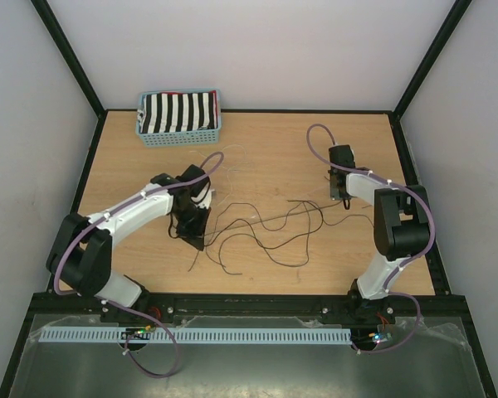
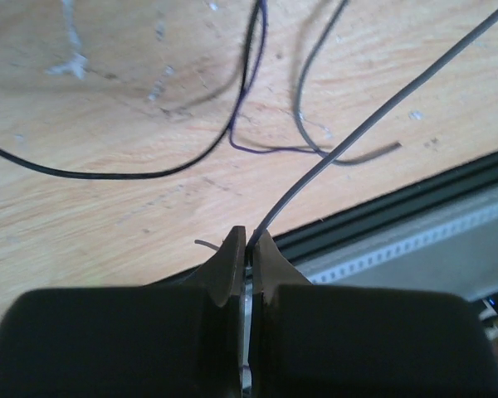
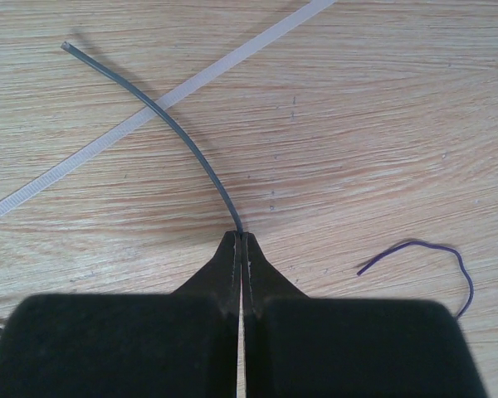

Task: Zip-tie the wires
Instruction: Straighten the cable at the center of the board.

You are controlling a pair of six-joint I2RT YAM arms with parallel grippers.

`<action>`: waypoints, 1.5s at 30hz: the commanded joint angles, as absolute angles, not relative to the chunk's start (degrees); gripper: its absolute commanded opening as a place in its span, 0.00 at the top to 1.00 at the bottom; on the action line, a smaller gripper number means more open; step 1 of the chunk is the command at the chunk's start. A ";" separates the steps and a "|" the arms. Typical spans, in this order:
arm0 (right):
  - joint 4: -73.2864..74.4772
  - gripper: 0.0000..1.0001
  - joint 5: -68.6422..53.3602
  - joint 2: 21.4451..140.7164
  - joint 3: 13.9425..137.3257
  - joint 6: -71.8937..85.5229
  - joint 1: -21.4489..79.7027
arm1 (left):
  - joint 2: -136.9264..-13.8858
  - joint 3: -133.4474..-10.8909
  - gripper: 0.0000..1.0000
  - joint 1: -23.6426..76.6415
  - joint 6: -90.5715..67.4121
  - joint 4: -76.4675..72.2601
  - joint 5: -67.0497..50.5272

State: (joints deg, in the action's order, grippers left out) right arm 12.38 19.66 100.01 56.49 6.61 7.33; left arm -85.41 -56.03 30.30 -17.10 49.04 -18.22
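Slipping is the chief risk. The wires are very thin, and each end effector pinches only one strand at its very tips.

The left end effector is clamped on a grey strand that runs straight off ahead and to its right, apparently taut. A harder pull could drag it out of the jaws.

The right end effector is clamped on a dark strand. Its short free end curves ahead and to the left, crossing the zip tie that lies flat on the counter just ahead.

All other strands sprawl in loose loops between the two end effectors, ungathered. With both jaws occupied, neither can take the tie, and letting go may let the strands spring apart.

The left arm reaches forward and inward, wrist pitched down near the counter. The right arm is folded at the elbow, its end effector pointing down and inward.
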 commanded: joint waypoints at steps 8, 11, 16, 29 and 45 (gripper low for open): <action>12.56 1.00 19.78 100.18 54.88 6.78 7.12 | -90.50 -61.77 1.00 30.60 -12.18 53.36 2.21; 12.57 1.00 20.42 100.28 54.85 6.77 7.16 | -91.77 -62.42 1.00 30.67 -11.79 53.12 2.79; 12.56 1.00 21.49 100.36 54.85 6.72 7.03 | -93.69 -63.21 1.00 31.66 -11.94 52.84 4.47; 12.14 1.00 21.01 100.87 54.59 6.59 7.10 | -97.05 -62.79 1.00 33.22 -12.79 49.56 4.21; 12.02 1.00 19.14 100.66 55.19 6.57 7.09 | -100.24 -62.96 1.00 33.23 -12.19 46.98 1.38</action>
